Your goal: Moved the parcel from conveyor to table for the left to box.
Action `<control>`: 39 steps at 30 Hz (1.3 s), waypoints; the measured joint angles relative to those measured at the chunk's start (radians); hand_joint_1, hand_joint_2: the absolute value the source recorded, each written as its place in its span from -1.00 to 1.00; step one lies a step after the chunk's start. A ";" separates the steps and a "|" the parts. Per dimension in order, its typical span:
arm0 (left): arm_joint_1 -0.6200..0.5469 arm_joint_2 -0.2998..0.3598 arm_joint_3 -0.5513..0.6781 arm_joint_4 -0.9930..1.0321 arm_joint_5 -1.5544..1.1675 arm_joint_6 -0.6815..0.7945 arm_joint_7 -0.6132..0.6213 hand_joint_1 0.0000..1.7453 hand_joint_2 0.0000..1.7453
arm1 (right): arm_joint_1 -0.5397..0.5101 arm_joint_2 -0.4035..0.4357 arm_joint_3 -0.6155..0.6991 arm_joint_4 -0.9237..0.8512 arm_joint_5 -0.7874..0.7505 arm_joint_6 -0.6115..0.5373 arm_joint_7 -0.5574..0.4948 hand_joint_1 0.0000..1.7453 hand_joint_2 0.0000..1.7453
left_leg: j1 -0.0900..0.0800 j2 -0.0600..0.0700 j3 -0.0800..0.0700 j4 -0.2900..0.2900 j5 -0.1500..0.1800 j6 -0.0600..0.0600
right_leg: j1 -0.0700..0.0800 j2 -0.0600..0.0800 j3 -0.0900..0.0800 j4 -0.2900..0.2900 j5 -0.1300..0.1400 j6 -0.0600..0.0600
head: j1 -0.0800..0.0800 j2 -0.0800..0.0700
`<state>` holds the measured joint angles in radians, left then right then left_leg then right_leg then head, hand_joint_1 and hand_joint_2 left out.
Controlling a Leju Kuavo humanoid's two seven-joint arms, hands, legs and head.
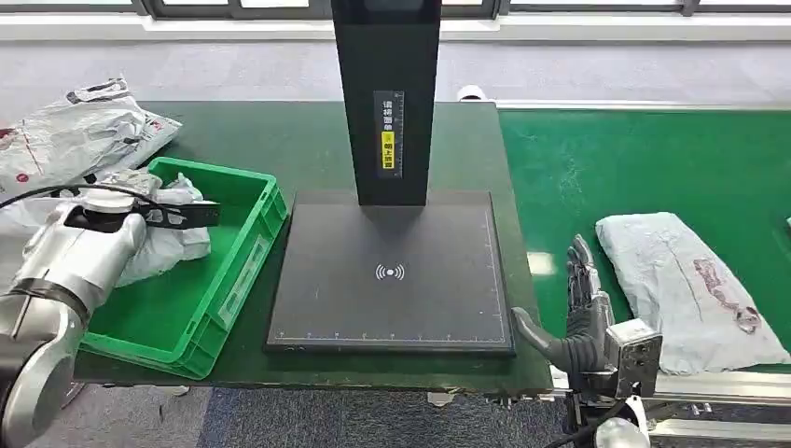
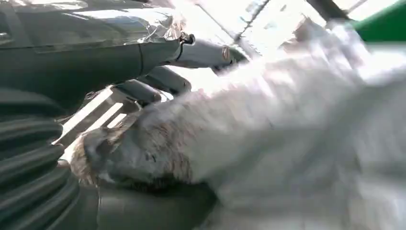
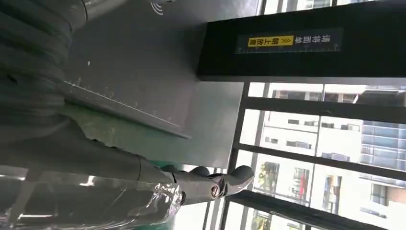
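A crumpled white parcel (image 1: 173, 245) lies in the green bin (image 1: 238, 266) on the left of the table. My left hand (image 1: 173, 217) lies over it with its dark fingers stretched out flat. In the blurred left wrist view the parcel (image 2: 268, 124) sits against the palm, the fingers (image 2: 201, 52) standing off it with light in between and the thumb (image 2: 143, 208) below. A second grey-white parcel (image 1: 686, 285) with red print lies on the green conveyor (image 1: 644, 159). My right hand (image 1: 583, 313) stands just left of it, fingers apart and holding nothing; its fingertips (image 3: 215, 184) are bare.
A black scanner plate (image 1: 390, 271) with a tall black post (image 1: 387, 93) fills the table's middle, between the bin and the conveyor. Several loose plastic mail bags (image 1: 79, 131) are piled at the back left. The plate (image 3: 134, 72) and post (image 3: 297, 48) lie to the left of my right hand.
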<state>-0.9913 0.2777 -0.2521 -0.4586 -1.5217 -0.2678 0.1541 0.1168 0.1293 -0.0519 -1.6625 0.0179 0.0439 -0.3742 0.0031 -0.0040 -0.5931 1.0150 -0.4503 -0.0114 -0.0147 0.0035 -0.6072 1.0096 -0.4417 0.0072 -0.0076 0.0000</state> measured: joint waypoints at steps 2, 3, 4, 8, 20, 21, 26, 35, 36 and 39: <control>0.020 -0.007 0.019 -0.021 0.000 0.007 -0.020 -1.00 1.00 | -0.005 0.005 0.000 0.000 0.003 -0.003 0.006 -1.00 1.00 | 0.000 0.000 0.000 0.000 0.000 0.000 | 0.000 0.000 0.000 0.000 0.000 0.000 | 0.000 0.000; 0.029 -0.010 0.027 -0.034 0.000 0.009 -0.026 -1.00 1.00 | -0.009 0.008 0.000 0.000 0.004 -0.004 0.008 -1.00 1.00 | 0.000 0.000 0.000 0.000 0.000 0.000 | 0.000 0.000 0.000 0.000 0.000 0.000 | 0.000 0.000; 0.037 -0.014 0.037 -0.049 0.000 0.013 -0.036 -1.00 1.00 | -0.012 0.010 0.000 0.000 0.005 -0.006 0.011 -1.00 1.00 | 0.000 0.000 0.000 0.000 0.000 0.000 | 0.000 0.000 0.000 0.000 0.000 0.000 | 0.000 0.000; 0.056 -0.026 0.062 -0.097 0.001 0.018 -0.056 -1.00 1.00 | -0.017 0.015 0.000 0.000 0.006 -0.010 0.017 -1.00 1.00 | 0.000 0.000 0.000 0.000 0.000 0.000 | 0.000 0.000 0.000 0.000 0.000 0.000 | 0.000 0.000; 0.047 -0.071 0.140 -0.188 0.036 0.145 -0.007 -1.00 1.00 | -0.013 0.018 -0.002 -0.005 0.005 -0.014 0.018 -1.00 1.00 | 0.000 0.000 -0.001 0.000 0.000 0.000 | 0.000 -0.001 -0.001 0.000 0.000 0.000 | 0.000 0.000; 0.039 -0.077 0.148 -0.196 0.039 0.149 0.003 -1.00 1.00 | -0.011 0.020 -0.002 -0.010 0.005 -0.014 0.018 -1.00 1.00 | 0.000 0.000 -0.001 0.000 0.000 0.000 | 0.000 0.000 -0.001 0.000 0.000 0.000 | 0.000 0.000; 0.030 -0.108 0.215 -0.269 0.155 0.362 0.051 -1.00 1.00 | -0.002 0.027 -0.008 -0.023 0.006 -0.017 0.026 -1.00 1.00 | 0.000 0.000 -0.001 0.000 0.000 0.000 | 0.000 0.000 -0.002 0.000 0.001 0.000 | 0.000 0.000; 0.123 -0.191 0.385 -0.625 0.977 0.534 -0.280 -1.00 1.00 | 0.005 0.029 -0.008 -0.023 0.027 -0.071 0.024 -1.00 1.00 | 0.000 0.001 -0.001 0.000 -0.001 0.000 | 0.000 0.001 -0.002 0.000 0.000 0.000 | 0.000 0.000; 0.138 -0.195 0.387 -0.656 1.042 0.526 -0.295 -1.00 1.00 | 0.002 0.029 -0.009 -0.023 0.037 -0.078 0.026 -1.00 1.00 | 0.000 0.001 -0.001 0.000 -0.001 0.000 | 0.000 0.001 -0.002 0.000 0.000 0.000 | 0.000 0.000; 0.199 -0.214 0.386 -0.745 1.236 0.463 -0.338 -1.00 1.00 | -0.017 0.027 -0.018 -0.019 0.126 -0.143 0.060 -1.00 1.00 | 0.000 0.001 -0.001 0.000 -0.001 0.000 | 0.000 0.001 -0.002 0.000 0.000 0.000 | 0.000 0.000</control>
<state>-0.7919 0.0634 0.1343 -1.2037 -0.2852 0.1951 -0.1842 0.1002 0.1560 -0.0694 -1.6812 0.1444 -0.0993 -0.3143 0.0028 -0.0034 -0.5938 1.0151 -0.4508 -0.0118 -0.0150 0.0042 -0.6090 1.0094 -0.4416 0.0067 -0.0076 0.0000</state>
